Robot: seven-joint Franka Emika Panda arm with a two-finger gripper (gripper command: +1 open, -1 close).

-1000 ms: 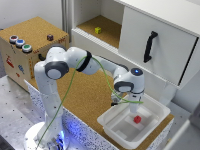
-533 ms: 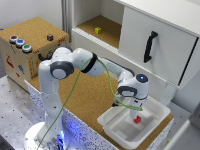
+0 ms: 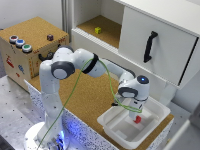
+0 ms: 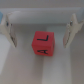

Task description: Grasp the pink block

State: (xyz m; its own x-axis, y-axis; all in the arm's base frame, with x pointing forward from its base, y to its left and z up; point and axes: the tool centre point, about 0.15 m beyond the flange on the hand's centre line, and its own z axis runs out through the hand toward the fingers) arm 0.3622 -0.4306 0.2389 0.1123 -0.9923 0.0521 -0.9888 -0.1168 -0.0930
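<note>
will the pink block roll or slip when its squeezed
Probably not roll: the pink block is a flat-faced cube resting on the white tray. It looks rigid and likely light, being far smaller than the end effector. The smooth-looking tray floor might let it slide if one finger touches first.

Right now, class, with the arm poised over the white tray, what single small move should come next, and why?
Probably close the jaws. In the wrist view the gripper is open with one jaw on each side of the pink block, and there are gaps on both sides. The exterior view shows it low over the white tray, right above the block.
</note>
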